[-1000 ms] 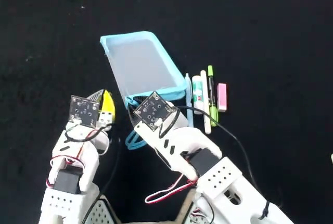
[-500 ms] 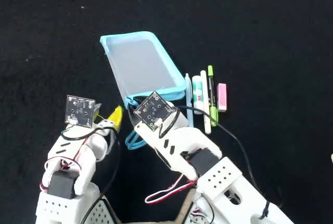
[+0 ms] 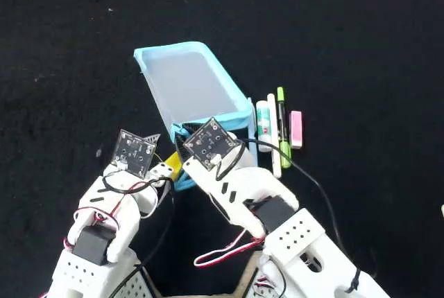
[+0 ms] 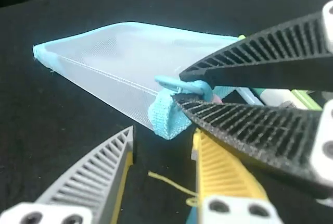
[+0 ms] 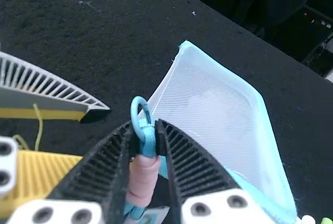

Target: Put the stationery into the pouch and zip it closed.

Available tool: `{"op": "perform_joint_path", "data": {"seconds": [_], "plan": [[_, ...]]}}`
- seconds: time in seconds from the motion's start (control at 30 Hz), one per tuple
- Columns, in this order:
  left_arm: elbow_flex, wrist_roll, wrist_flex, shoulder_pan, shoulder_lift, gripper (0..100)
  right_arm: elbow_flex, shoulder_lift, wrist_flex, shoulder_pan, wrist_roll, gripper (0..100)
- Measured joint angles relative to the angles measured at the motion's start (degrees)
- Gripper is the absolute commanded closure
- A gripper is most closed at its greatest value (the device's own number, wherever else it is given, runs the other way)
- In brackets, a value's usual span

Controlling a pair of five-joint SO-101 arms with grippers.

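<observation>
The light blue mesh pouch [image 3: 186,83] lies mid-table, its near end raised. My right gripper [image 5: 145,125] is shut on the pouch's blue pull loop [image 5: 138,110] at that end; the left wrist view shows the same black gripper [image 4: 179,91] pinching the loop [image 4: 177,84]. My left gripper [image 4: 162,135] is open, its grey and yellow fingers just short of the pouch's near corner [image 4: 165,120], holding nothing. In the high view it [image 3: 172,166] sits beside the right arm. The stationery lies right of the pouch: a glue stick [image 3: 263,123], a white pen [image 3: 273,142], a green pen [image 3: 282,125] and a pink eraser [image 3: 296,129].
The table [image 3: 361,55] is covered in black cloth. A yellow thread [image 4: 169,181] attached to my left gripper sticks out between its fingers. Cables [image 3: 305,177] trail from the right arm near the pens. Open room lies left of and beyond the pouch.
My left arm has swung right, bringing its open gripper up to the pouch's near corner. The pouch's near end has risen in the right gripper and now covers most of the blue pen.
</observation>
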Motion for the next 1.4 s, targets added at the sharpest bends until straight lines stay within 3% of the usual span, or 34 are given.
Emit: {"op": "perform_joint_path", "data": {"seconds": [0.4,0.8,0.97,1.23,1.4], "plan": [[3.25,-0.70,-7.30,-2.99,0.00,81,-0.09,-0.09,-0.09,0.26,-0.09,98.8],[3.34,-0.44,-8.18,-3.16,1.23,81,-0.09,-0.09,-0.09,0.26,-0.09,98.8],[2.46,-1.85,-12.92,-3.34,9.58,81,0.00,-0.09,0.00,0.26,0.09,98.8],[-9.23,-0.62,-14.42,-4.31,32.70,81,0.09,-0.09,0.00,0.26,0.09,98.8],[-11.78,4.48,-14.77,-8.26,38.59,97,0.09,0.00,0.00,0.26,0.18,98.8]]}}
